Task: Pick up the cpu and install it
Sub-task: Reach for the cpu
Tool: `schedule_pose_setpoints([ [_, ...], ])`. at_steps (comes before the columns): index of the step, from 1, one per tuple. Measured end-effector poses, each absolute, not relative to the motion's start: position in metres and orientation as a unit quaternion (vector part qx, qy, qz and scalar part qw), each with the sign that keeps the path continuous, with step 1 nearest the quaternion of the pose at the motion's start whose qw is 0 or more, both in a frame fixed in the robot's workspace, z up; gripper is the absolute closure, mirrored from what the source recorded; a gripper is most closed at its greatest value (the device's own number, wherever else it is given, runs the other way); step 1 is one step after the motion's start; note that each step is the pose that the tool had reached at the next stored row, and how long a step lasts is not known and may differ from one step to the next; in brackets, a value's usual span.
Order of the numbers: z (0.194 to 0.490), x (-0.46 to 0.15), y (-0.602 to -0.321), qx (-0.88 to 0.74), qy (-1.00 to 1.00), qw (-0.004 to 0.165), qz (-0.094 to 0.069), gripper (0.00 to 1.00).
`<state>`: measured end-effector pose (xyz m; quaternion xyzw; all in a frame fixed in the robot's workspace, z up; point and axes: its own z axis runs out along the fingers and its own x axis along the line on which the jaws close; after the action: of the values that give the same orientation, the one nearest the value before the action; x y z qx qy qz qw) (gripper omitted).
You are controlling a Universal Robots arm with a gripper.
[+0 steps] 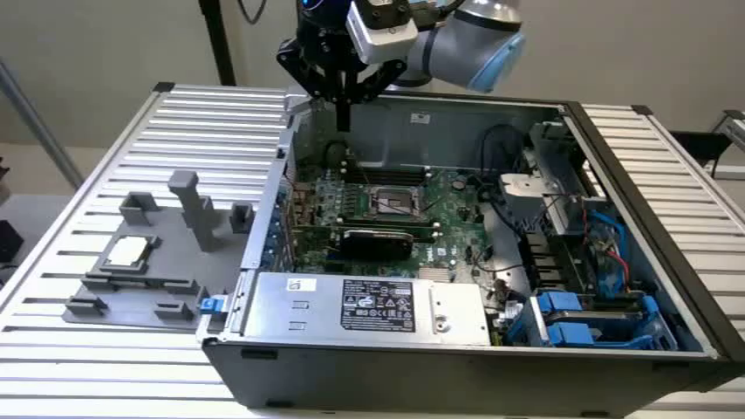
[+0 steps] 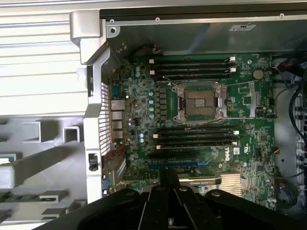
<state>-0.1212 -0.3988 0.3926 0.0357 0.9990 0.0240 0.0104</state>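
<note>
The cpu (image 1: 128, 251), a small pale silver square, lies in a holder on the grey fixture plate (image 1: 111, 301) on the slatted table at the exterior view's left. My gripper (image 1: 345, 120) hangs high over the back left corner of the open computer case, far from the cpu. Its fingers are shut together with nothing between them; in the wrist view they (image 2: 168, 178) meet as a dark wedge over the board's edge. The motherboard (image 2: 144, 120) lies flat in the case, and its silver socket frame (image 1: 396, 202) (image 2: 200, 101) has a dark, bare centre.
A silver power supply box (image 1: 366, 305) with a black label fills the case's front. Blue drive bays (image 1: 582, 319) and cables (image 1: 605, 253) sit at the exterior view's right. Grey posts (image 1: 192, 209) rise from the fixture plate near the cpu. The case wall (image 1: 279, 166) stands between fixture and motherboard.
</note>
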Motion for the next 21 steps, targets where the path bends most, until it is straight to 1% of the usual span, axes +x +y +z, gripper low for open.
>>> schedule_pose_setpoints([
  [11, 0.393, -0.122, -0.399, 0.036, 0.999, 0.010, 0.024, 0.89],
  [21, 0.393, -0.167, -0.404, 0.036, 0.999, 0.010, 0.024, 0.89],
])
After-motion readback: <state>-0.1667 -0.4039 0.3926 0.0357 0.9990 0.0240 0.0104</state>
